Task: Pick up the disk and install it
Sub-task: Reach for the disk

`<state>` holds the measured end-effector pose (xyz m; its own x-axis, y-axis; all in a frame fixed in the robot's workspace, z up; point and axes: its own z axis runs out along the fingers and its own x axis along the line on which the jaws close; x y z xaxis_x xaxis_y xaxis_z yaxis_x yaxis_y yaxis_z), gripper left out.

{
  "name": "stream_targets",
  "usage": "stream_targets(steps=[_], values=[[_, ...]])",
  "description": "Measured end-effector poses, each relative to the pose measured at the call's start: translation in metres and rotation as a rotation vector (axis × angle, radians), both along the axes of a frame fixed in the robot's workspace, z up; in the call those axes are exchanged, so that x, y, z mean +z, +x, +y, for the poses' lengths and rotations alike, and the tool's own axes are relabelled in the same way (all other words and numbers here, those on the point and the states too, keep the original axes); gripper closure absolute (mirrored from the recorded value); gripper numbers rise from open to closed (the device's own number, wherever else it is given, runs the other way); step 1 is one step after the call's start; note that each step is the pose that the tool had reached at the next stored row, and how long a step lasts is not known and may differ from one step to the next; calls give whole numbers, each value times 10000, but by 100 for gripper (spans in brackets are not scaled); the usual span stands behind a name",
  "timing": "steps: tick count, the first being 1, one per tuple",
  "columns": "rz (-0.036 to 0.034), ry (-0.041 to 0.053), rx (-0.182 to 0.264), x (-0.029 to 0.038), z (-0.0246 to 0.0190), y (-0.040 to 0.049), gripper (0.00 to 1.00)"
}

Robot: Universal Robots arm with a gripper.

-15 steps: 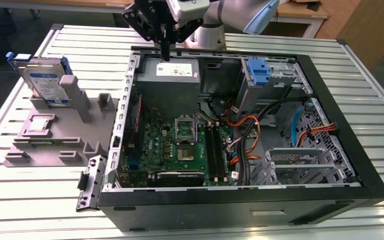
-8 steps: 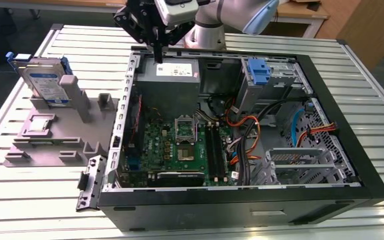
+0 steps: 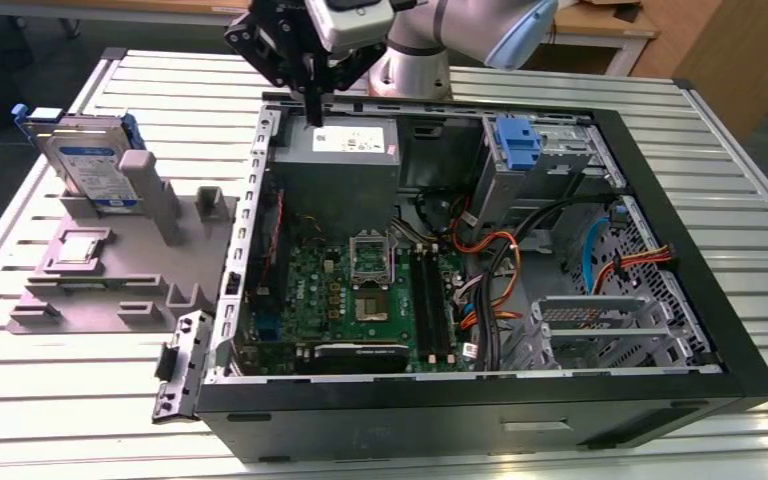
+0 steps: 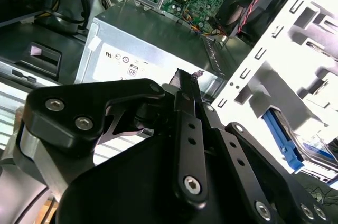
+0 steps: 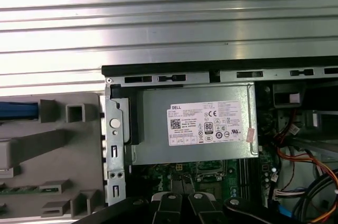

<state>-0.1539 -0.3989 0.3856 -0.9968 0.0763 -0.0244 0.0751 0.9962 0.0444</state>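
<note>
Exterior view, upper centre: your pincer [image 3: 315, 115] hangs closed and empty above the computer case [image 3: 744, 380], while the disk [image 3: 93, 165] stands upright in the grey rack [image 3: 104, 280] at upper left, neither picked up nor installed.

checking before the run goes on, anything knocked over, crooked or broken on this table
Nothing stands out. The disk stands on edge in its grey holder beside the open computer case, and the gripper hangs empty above the power supply.
</note>
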Motion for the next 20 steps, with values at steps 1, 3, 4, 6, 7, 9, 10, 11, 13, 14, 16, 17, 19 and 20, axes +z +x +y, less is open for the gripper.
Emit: stream_targets(steps=[1, 3, 4, 6, 7, 9, 10, 11, 13, 14, 16, 17, 19, 20], values=[[0, 0, 0, -1, 0, -4, 90], [1, -1, 0, -1, 0, -14, 90], [0, 0, 0, -2, 0, -18, 90], [0, 0, 0, -3, 0, -26, 90], [0, 0, 0, -3, 0, -30, 90], [0, 0, 0, -5, 0, -37, 90], [0, 0, 0, -5, 0, -42, 90], [0, 0, 0, -6, 0, -46, 90], [1, 0, 1, -7, 0, -53, 90], [0, 0, 1, -7, 0, -57, 90], [0, 0, 1, -8, 0, -64, 90], [0, 0, 0, -9, 0, -68, 90], [1, 0, 1, -10, 0, -74, 90], [0, 0, 1, -11, 0, -77, 90]])
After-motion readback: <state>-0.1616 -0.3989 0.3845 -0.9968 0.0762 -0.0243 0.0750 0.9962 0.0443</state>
